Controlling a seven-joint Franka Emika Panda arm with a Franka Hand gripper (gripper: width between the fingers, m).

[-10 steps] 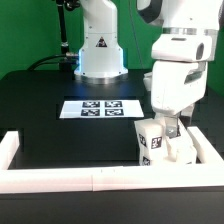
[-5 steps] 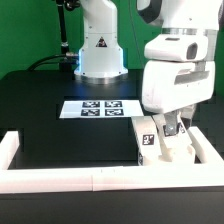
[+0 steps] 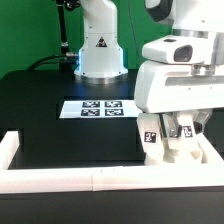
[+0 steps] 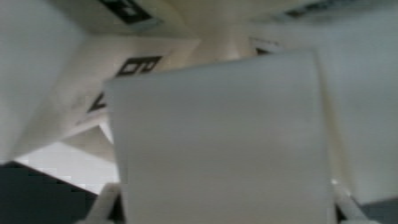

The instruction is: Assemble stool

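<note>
**Panda arm closes on a stool part in the corner of the desk**

At the exterior view's left, a white border rail (image 3: 10, 150) marks the edge of the black desk (image 3: 50, 110), and a longer front rail (image 3: 100, 180) runs along the near side; together they appear to fence the work area so loose parts cannot slide away. Toward the middle, the marker board (image 3: 100, 108) lies flat with its square tags facing up, carrying nothing. Behind it stands the arm's white base (image 3: 100, 50).

At the exterior view's right, the arm's bulky wrist hangs low over the stool parts, gathered in the corner where the rails meet. A chunky white leg (image 3: 150, 138) stands upright there, its black-and-white tag facing the camera, with more white pieces just beside it; which piece is the seat cannot be told. The gripper (image 3: 178, 130) reaches down among them with its jaws about half open. What the jaws have hold of is unclear from outside, though the wrist view is filled by a broad white part (image 4: 222, 140) pressed close, which suggests a grasp on a stool piece.
</note>
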